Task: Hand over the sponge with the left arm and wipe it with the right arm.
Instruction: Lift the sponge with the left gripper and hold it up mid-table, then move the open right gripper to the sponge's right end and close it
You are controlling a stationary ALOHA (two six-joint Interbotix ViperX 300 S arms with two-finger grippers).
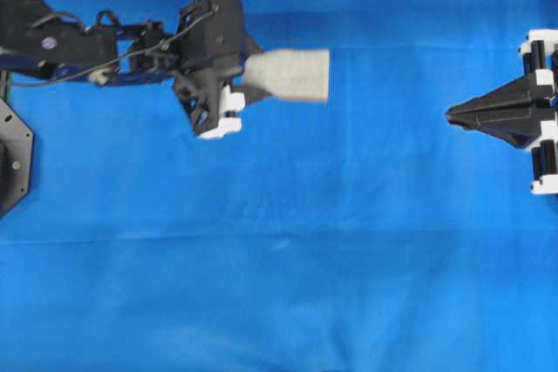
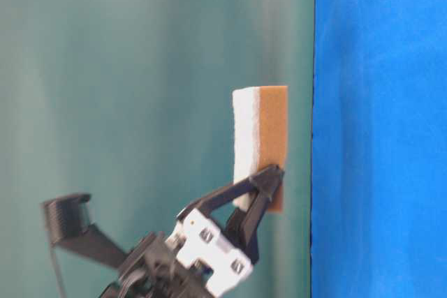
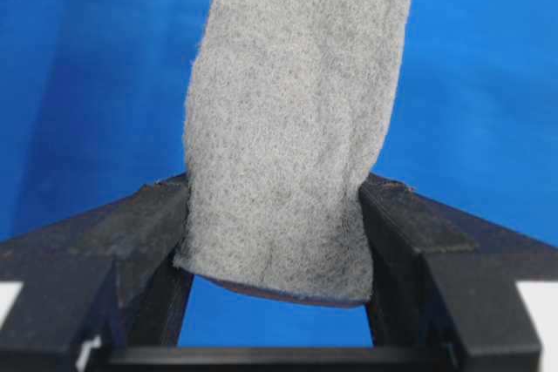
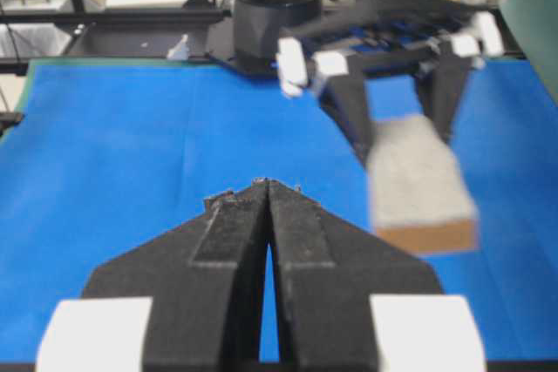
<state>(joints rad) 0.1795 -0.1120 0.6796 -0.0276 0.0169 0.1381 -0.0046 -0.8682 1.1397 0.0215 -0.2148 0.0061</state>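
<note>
The fingers (image 3: 410,241) of the left gripper (image 3: 275,250) pinch the sponge (image 3: 292,119) by one short end, one black finger pressed against each long edge, so that the pad bulges slightly between them. Seen from the left wrist, the grey speckled face of the sponge fills the middle of the view and runs up and away from the fingers, with blue cloth behind it on every side.

From overhead, the left arm (image 1: 105,41) reaches in from the left edge and holds the sponge (image 1: 292,74) level, its free end pointing toward the right side of the desk (image 1: 279,259). The table-level view shows the pad clear of the cloth, its white layer beside the orange-brown layer (image 2: 272,130), and the left gripper (image 2: 262,183) clamped on the lower end.

Farther across, well apart from the sponge, the right gripper (image 1: 458,115) sits at the right edge with its fingers pressed together into a single point aimed at the left arm. The right wrist view confirms it: the two black fingers (image 4: 231,241) meet along a thin seam, nothing between them, and beyond them the sponge (image 4: 418,185) hangs blurred in the other gripper, orange edge nearest.

No container shows in any view.
</note>
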